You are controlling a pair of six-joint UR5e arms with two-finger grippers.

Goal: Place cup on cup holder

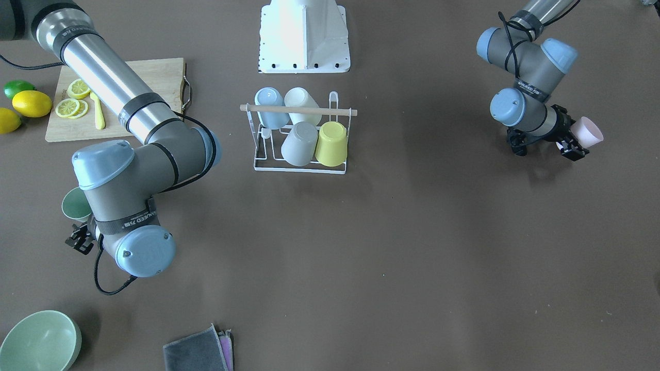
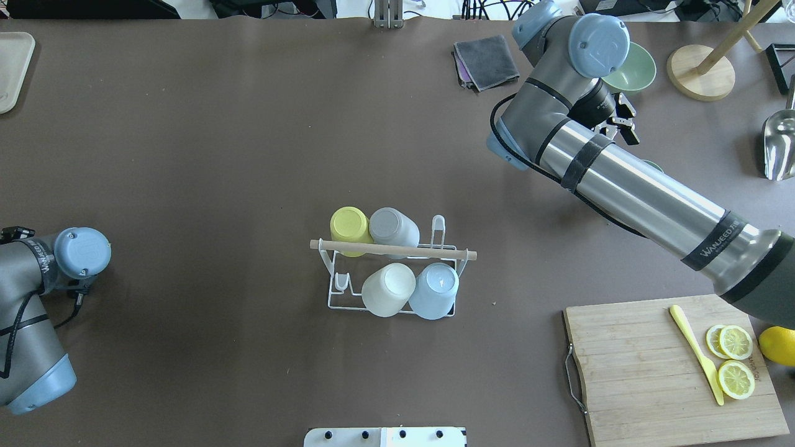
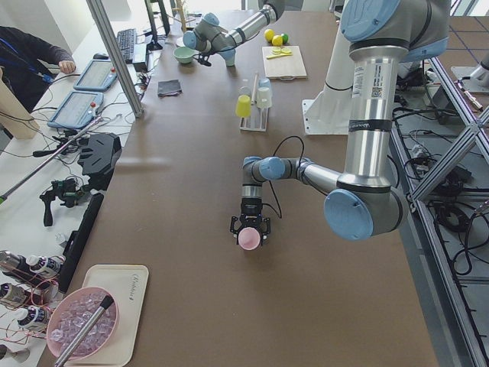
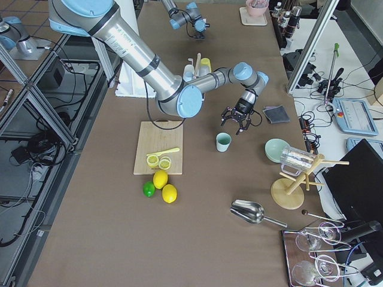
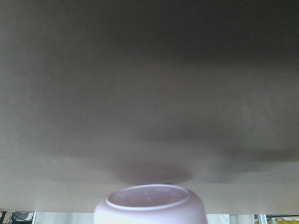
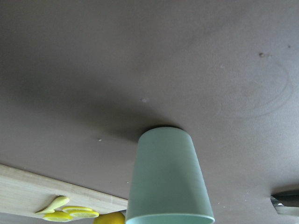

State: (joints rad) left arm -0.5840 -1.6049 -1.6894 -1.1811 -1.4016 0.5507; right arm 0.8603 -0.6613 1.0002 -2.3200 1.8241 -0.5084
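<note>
The cup holder (image 1: 299,168) is a white wire rack with a wooden dowel (image 1: 299,110), at the table's middle, also in the overhead view (image 2: 391,307). Several upturned cups sit on it: blue, cream, grey and yellow. My left gripper (image 1: 571,144) is still open around a pink cup (image 1: 589,131), far to the rack's side; the cup shows in the left wrist view (image 5: 150,205). My right gripper (image 4: 238,121) is open, just above and beside a green cup (image 4: 223,142) that stands upright on the table (image 6: 168,177).
A wooden cutting board (image 1: 154,77) with lemon slices and a yellow knife lies near the right arm, with lemons (image 1: 32,103) and a lime beside it. A green bowl (image 1: 36,342) and a grey cloth (image 1: 198,353) lie at the operators' edge. The white robot base (image 1: 304,36) stands behind the rack.
</note>
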